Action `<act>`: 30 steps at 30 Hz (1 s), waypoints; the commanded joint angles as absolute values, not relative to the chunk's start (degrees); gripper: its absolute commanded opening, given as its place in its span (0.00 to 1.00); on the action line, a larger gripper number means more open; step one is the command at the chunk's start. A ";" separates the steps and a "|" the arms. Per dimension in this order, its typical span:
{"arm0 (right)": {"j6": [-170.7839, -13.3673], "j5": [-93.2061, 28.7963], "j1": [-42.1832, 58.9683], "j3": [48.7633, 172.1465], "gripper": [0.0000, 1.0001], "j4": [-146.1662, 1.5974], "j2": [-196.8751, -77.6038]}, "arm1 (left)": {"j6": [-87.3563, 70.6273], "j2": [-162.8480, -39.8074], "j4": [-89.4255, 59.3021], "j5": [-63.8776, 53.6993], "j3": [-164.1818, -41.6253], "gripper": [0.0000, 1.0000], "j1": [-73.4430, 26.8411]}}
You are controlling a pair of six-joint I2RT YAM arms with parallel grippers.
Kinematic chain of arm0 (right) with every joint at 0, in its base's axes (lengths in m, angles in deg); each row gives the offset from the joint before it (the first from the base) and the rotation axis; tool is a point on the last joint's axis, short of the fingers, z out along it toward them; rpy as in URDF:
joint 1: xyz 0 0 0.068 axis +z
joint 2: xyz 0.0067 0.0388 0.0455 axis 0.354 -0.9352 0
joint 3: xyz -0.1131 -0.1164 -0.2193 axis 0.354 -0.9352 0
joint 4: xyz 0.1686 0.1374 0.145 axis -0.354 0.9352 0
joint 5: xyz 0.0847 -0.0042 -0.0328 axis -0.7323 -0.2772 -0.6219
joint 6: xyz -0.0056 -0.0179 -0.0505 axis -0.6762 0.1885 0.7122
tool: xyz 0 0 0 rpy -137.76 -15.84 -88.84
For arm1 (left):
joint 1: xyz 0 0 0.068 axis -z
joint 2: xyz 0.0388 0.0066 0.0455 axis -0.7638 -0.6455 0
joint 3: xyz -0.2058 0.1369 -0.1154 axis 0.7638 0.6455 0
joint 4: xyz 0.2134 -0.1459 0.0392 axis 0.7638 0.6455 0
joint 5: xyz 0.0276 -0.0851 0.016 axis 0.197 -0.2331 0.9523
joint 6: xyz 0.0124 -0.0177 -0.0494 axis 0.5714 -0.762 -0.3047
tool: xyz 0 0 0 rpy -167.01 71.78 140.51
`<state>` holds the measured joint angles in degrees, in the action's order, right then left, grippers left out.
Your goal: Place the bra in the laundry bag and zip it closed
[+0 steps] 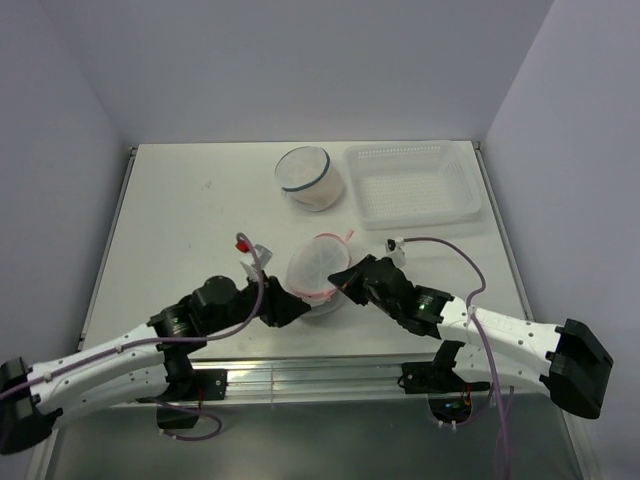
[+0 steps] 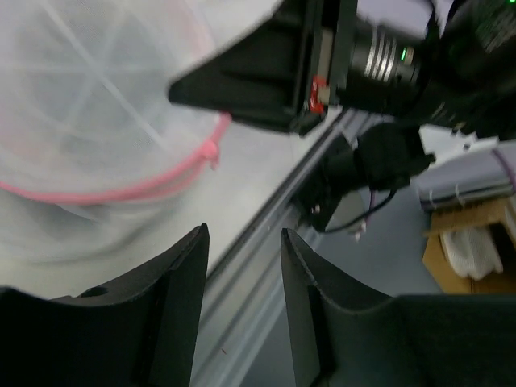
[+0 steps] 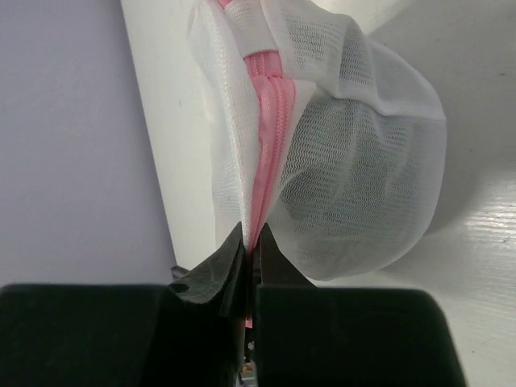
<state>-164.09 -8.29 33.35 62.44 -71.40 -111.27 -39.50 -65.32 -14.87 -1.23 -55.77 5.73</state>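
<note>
The laundry bag [image 1: 318, 268] is a white mesh dome with a pink zipper, near the table's front edge between my two grippers. My right gripper [image 1: 350, 280] is shut on the bag's pink zipper seam [image 3: 270, 145]; in the right wrist view the jaws [image 3: 254, 242] pinch it and the bag [image 3: 363, 161] bulges to the right. A darker shape shows faintly through the mesh; I cannot tell if it is the bra. My left gripper [image 1: 300, 312] is open and empty beside the bag's near-left side; its view shows the bag [image 2: 89, 121] up left and its fingers [image 2: 243, 235] apart over the table edge.
A second round white mesh bag with dark trim [image 1: 308, 178] stands at the back middle. A white perforated tray [image 1: 412, 185] lies at the back right. The table's metal front rail [image 2: 266, 242] runs just under my left gripper.
</note>
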 commanded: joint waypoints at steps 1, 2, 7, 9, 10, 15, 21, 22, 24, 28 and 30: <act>-164.11 -3.82 34.11 66.10 0.00 -69.72 -112.67 | -41.86 -70.55 -20.41 5.87 -58.51 0.46 11.97; -163.58 -2.95 34.46 66.72 0.00 -69.02 -112.85 | -42.05 -72.05 -21.56 6.42 -58.68 0.44 14.42; -161.03 0.57 37.00 71.55 0.00 -62.61 -115.04 | -42.92 -82.33 -26.40 10.28 -60.70 0.44 19.19; -160.85 0.92 37.27 71.65 0.00 -62.33 -115.31 | -43.10 -85.06 -27.63 11.43 -61.49 0.45 19.98; -160.67 0.75 37.36 71.39 0.00 -62.68 -115.40 | -43.54 -85.59 -28.16 11.78 -61.84 0.44 20.16; -160.06 0.40 37.54 71.47 0.00 -62.77 -115.84 | -44.60 -88.58 -29.66 14.42 -62.90 0.42 20.16; -159.44 0.84 37.98 72.17 0.00 -62.07 -116.01 | -46.00 -91.22 -29.84 16.70 -63.51 0.41 19.81; -159.35 0.84 37.98 72.52 0.00 -61.81 -116.19 | -46.35 -91.57 -29.66 16.62 -63.60 0.40 19.46; -159.00 0.84 38.06 72.70 0.00 -61.72 -116.19 | -46.88 -92.19 -29.40 16.71 -63.69 0.40 19.19; -158.83 0.66 38.15 72.88 0.00 -61.80 -116.19 | -48.20 -91.84 -29.13 17.50 -63.17 0.40 18.76; -158.74 0.57 38.24 72.88 0.00 -61.72 -116.28 | -48.72 -91.32 -28.69 17.76 -62.82 0.40 18.23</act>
<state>-159.50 -1.82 37.63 70.09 -61.59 -116.01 -47.18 -92.27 -27.24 15.93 -61.10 18.84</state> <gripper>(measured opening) 0.039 0.399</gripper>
